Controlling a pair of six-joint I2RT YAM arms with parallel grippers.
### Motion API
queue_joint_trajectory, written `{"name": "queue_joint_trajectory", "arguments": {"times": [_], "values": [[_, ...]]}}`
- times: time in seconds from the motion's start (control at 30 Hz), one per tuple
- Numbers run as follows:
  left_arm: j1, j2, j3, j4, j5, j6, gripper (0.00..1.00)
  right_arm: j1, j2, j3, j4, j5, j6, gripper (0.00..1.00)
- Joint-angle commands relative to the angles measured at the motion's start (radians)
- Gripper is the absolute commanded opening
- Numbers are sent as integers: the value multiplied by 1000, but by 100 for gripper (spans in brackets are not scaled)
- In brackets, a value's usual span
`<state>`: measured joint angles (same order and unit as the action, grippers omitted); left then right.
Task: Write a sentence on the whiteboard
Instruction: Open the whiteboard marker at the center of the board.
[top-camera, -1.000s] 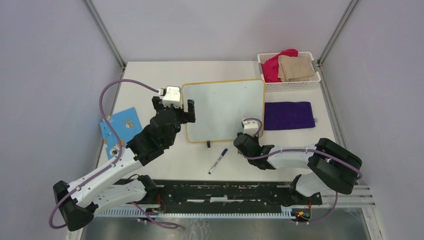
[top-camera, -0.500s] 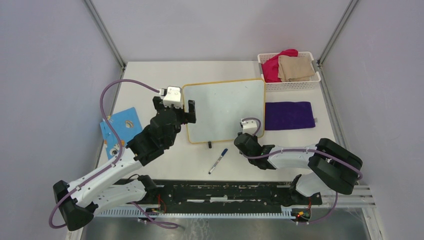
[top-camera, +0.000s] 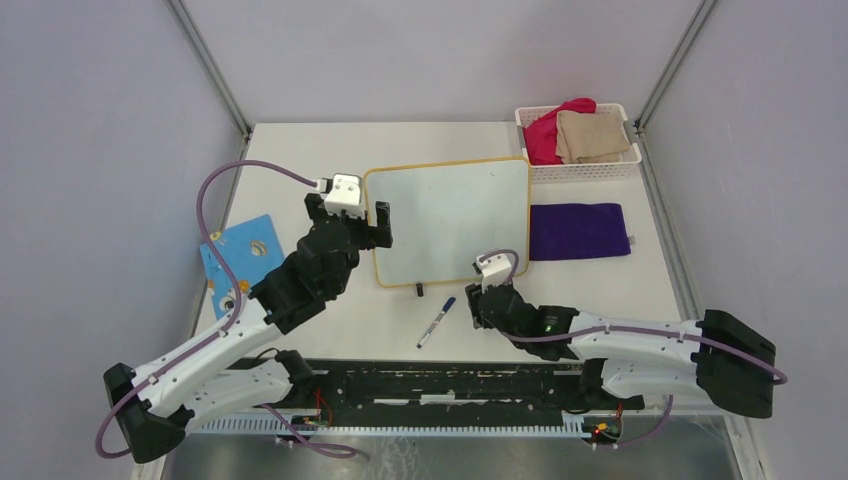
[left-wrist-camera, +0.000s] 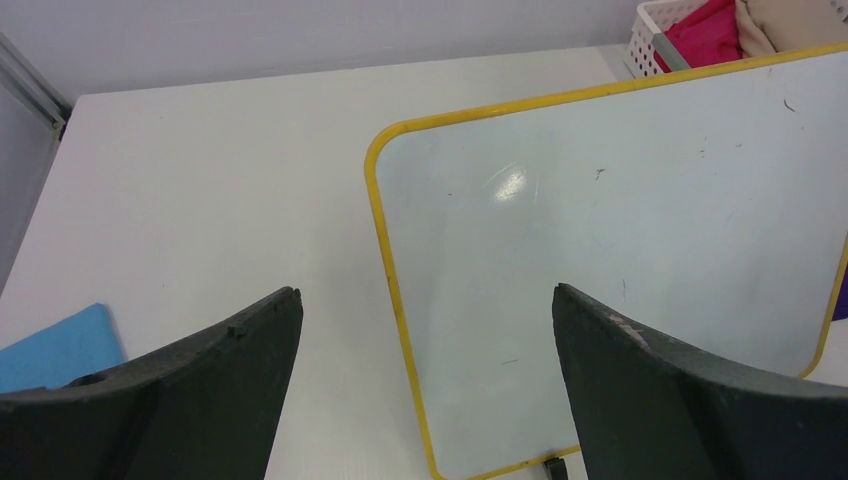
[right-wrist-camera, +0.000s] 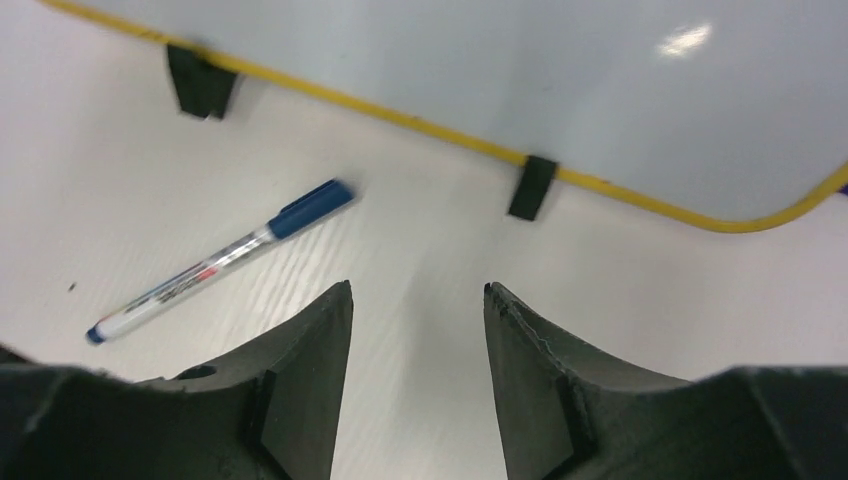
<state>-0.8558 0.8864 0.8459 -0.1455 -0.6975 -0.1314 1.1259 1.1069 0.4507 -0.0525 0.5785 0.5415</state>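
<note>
Black jaws parted and empty: the right gripper (right-wrist-camera: 418, 295) is lining up on the marker (right-wrist-camera: 215, 262).
The pen lies on the table (top-camera: 300, 150), cap on by the look, just left of the gripper and on the near side of the whiteboard (top-camera: 450, 215), which is blank. Pick-up step, I'd say: next it must shift left, drop and close. The right arm reaches low and leftward. The left gripper (left-wrist-camera: 425, 295), wide open, hovers high by the board's left rim.
</note>
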Motion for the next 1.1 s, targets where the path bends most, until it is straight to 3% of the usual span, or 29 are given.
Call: {"name": "queue_joint_trajectory", "arguments": {"times": [0.0,0.2,0.53,1.07], "values": [[-6,-24,13,33,0,31,100,105,58,86,-64,-7,45,57],[-7,-22,9,35,-21,36,100,183,258,207,-47,-23,145,59],[-11,-24,10,33,-34,38,100,178,366,300,-95,49,311,79],[-12,-33,12,31,-38,39,100,143,493,362,-142,51,328,78]]}}
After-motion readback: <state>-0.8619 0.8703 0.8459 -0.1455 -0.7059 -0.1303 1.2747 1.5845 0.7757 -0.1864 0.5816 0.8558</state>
